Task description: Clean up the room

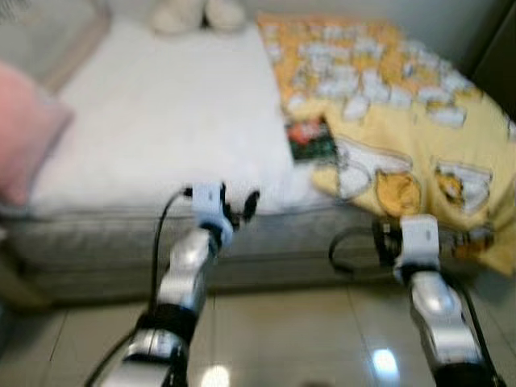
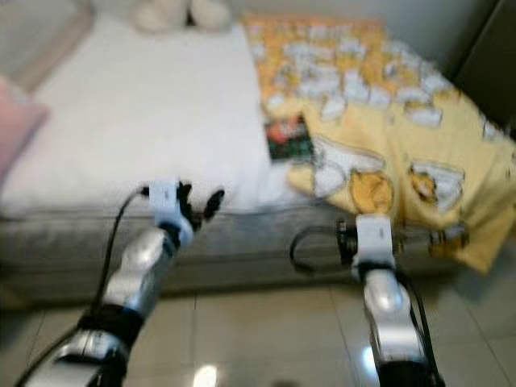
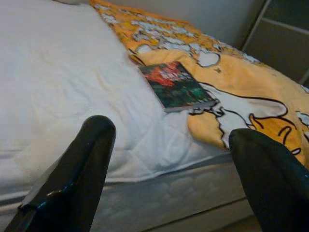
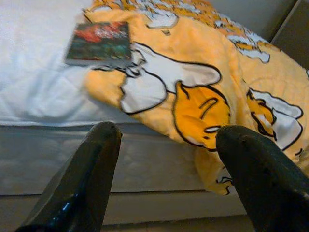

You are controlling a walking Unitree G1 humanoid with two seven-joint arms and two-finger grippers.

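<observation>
A book (image 1: 310, 141) with a red and green cover lies flat on the white bed (image 1: 161, 121), its edge tucked against a rumpled yellow duck-print blanket (image 1: 403, 105) that covers the bed's right side and hangs over the front edge. My left gripper (image 1: 242, 205) is open in front of the mattress edge, short of the book (image 3: 176, 86). My right gripper (image 4: 166, 150) is open too, low before the hanging blanket (image 4: 198, 96), with the book (image 4: 99, 42) further off to its left. Neither holds anything.
A pink pillow (image 1: 24, 133) sits at the bed's left edge. A pale plush thing (image 1: 197, 14) rests at the far end. The grey mattress side (image 1: 105, 242) faces me above a glossy tiled floor (image 1: 282, 330). Dark furniture (image 1: 500, 48) stands at the right.
</observation>
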